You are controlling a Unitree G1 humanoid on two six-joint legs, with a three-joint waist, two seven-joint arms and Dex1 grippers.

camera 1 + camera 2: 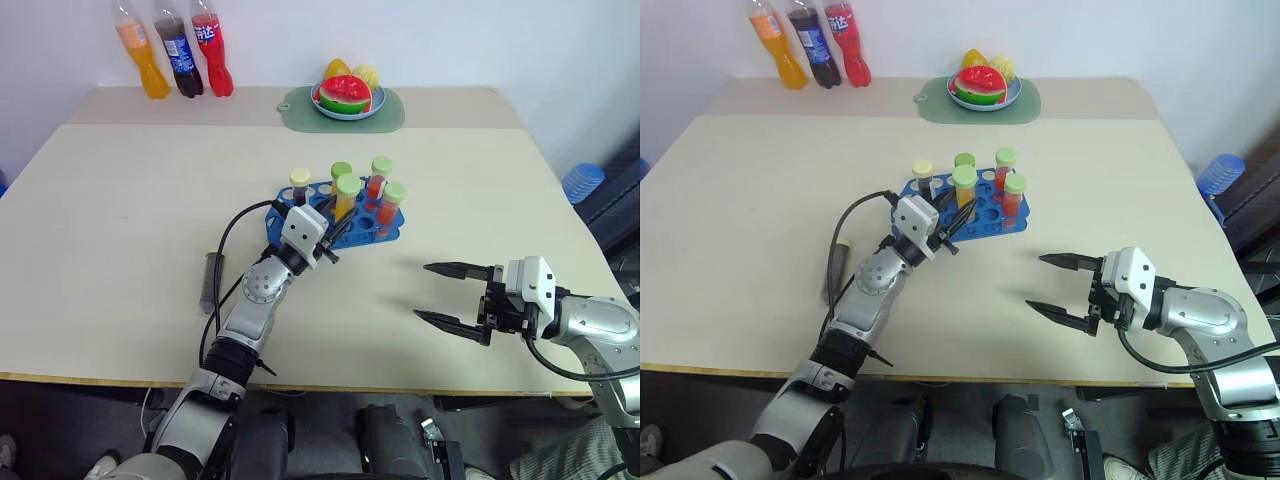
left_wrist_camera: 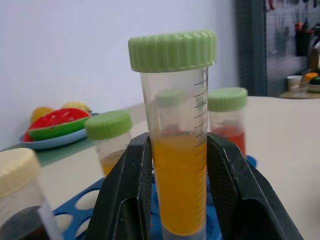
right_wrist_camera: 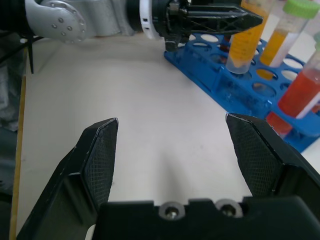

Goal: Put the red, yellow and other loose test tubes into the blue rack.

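Currently the left end effector is closed on a green-capped tube of orange-yellow liquid, its two black fingers pinching the clear barrel on opposite sides below the cap, with the tube upright over the blue rack and its rounded tip just above or entering a hole, as the right wrist view shows. The tube is judged to be light, rigid plastic with a smooth, somewhat slippery wall; the liquid fills about half of it, so most of the weight sits low. A grip at mid-barrel, as held now, keeps the tube vertical and leaves the lower end free to enter the hole; a grip on the ribbed cap would allow more swing. The rack itself looks light and may slide on the tabletop if the tube strikes a hole's edge. Four more capped tubes already stand in the rack. One dark tube lies loose on the tabletop left of the left arm; it is round and likely to roll, so it is best taken across its barrel. The right end effector is wide open and holds nothing, hovering above the tabletop to the right of the rack.
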